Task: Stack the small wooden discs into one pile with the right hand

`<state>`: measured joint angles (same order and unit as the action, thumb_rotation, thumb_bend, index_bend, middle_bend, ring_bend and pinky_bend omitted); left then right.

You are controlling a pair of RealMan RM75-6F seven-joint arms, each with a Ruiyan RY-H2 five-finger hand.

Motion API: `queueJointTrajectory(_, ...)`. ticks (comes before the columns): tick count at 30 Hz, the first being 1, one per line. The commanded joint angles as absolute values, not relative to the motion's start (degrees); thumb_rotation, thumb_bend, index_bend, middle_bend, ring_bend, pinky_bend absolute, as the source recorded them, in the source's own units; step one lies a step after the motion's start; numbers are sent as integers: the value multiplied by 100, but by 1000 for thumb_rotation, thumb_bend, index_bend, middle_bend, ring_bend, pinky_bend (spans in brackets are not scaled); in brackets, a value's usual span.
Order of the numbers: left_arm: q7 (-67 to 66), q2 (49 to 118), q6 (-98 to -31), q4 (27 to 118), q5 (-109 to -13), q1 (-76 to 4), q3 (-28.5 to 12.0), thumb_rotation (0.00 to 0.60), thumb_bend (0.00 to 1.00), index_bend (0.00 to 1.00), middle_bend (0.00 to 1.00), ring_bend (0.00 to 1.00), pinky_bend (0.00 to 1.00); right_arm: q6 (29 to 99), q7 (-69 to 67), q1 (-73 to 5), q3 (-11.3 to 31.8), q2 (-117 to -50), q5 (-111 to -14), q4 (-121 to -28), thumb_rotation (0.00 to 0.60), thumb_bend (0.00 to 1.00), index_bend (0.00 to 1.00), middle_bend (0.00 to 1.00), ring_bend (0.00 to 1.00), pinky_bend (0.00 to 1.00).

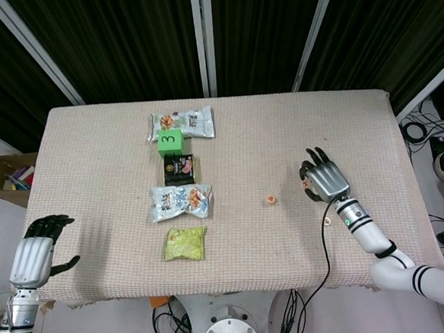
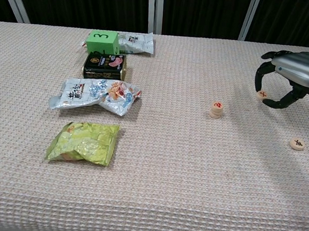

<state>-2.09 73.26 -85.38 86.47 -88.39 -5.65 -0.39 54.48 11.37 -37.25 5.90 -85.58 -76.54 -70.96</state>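
**A:** What does the head view show?

**B:** A cloth-covered desk [image 1: 98, 145]. The right hand [image 1: 326, 178] is at the right side, palm down, fingers curled over a wooden disc [image 1: 305, 183] that peeks out at its fingertips. A short pile of discs [image 1: 271, 200] sits just left of it. Another loose disc [image 1: 327, 221] lies nearer, beside the wrist. The left hand [image 1: 38, 244] rests at the near left corner, fingers loosely apart, holding nothing.

**A:** And the chest view?

**B:** The right hand [image 2: 286, 77] is clearer here — thumb and fingers pinch the disc [image 2: 262, 94], which looks about level with the cloth; whether it is lifted I cannot tell. The pile [image 2: 216, 108] stands to its left and slightly nearer. The loose disc [image 2: 298, 143] is near right.

**A:** How should the step be done well?

**B:** I'd judge: keep the pinch light and the disc flat, carry it left until centred over the pile, lower straight down, then open the fingers gently — a sideways nudge could topple the pile.
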Motion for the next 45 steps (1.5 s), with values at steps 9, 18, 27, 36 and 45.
queueJointTrajectory(9, -106, 7352, -8622, 8576, -8823, -467, -4, 600, 85, 258, 226, 170, 185, 5175, 1894, -4132, 640, -8377, -7796, -8044, 600, 343, 546, 292, 0, 0)
queueJointTrajectory(18, -44, 7398, -8588, 8503, -8822, -471, -7, 600, 86, 257, 223, 169, 186, 5078, 2167, -4218, 567, -8486, -7721, -8076, 600, 339, 527, 286, 0, 0)
queueJointTrajectory(27, -28, 7396, -8581, 8484, -8819, -477, -24, 600, 86, 256, 222, 170, 185, 5073, 2234, -4290, 550, -8603, -7739, -7979, 600, 337, 511, 283, 0, 0)
queueJointTrajectory(36, -14, 7392, -8583, 8472, -8806, -463, -27, 600, 86, 256, 222, 169, 185, 5064, 2208, -4349, 545, -8693, -7750, -7906, 600, 333, 491, 281, 0, 0)
queueJointTrajectory(45, -2, 7396, -8566, 8456, -8809, -470, -32, 600, 85, 255, 222, 170, 185, 5083, 2241, -4353, 527, -8696, -7721, -7903, 600, 328, 470, 280, 0, 0)
